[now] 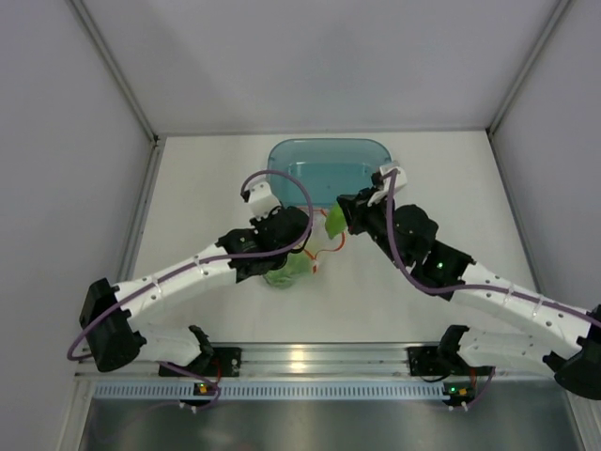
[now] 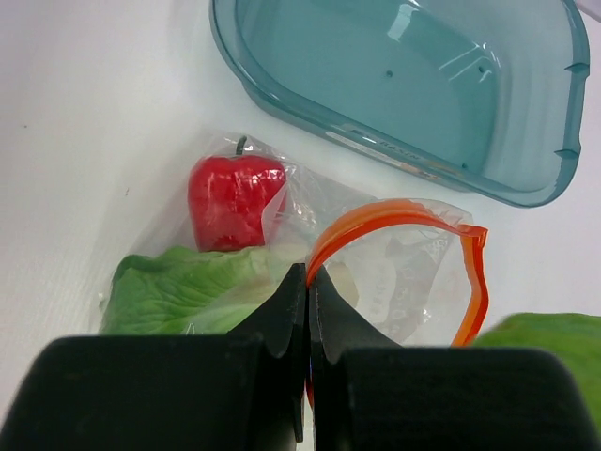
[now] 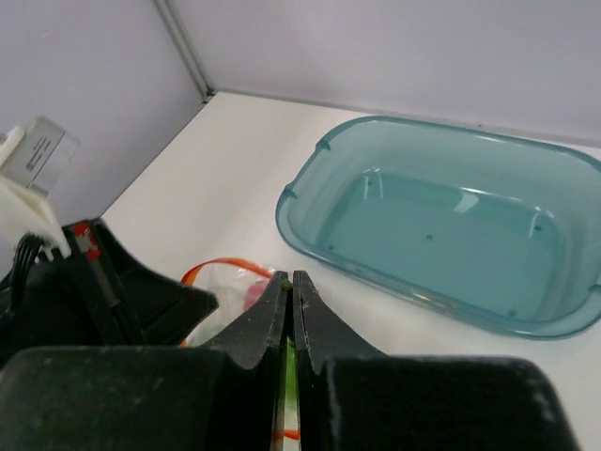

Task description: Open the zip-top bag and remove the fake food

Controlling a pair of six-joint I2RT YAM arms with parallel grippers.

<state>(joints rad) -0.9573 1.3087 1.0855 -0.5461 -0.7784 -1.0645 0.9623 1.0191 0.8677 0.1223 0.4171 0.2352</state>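
The zip-top bag (image 1: 289,271) lies on the table in front of the bin, its orange-red zip strip (image 2: 394,211) spread into an open loop. My left gripper (image 2: 308,272) is shut on the left side of that strip; in the top view it (image 1: 302,246) sits over the bag. The red pepper (image 2: 235,199) and the pale-green cabbage (image 2: 188,291) are inside the bag. My right gripper (image 3: 292,277) is shut on a thin green toy piece (image 1: 333,222), held just right of the bag's mouth above the table; that piece (image 2: 549,343) also shows at the left wrist view's right edge. I cannot tell whether it is the cucumber.
The translucent teal bin (image 1: 329,143) stands just beyond the bag, with nothing in it; its rim (image 2: 225,42) is close to the bag and shows in the right wrist view (image 3: 280,209) too. White enclosure walls stand left, right and behind.
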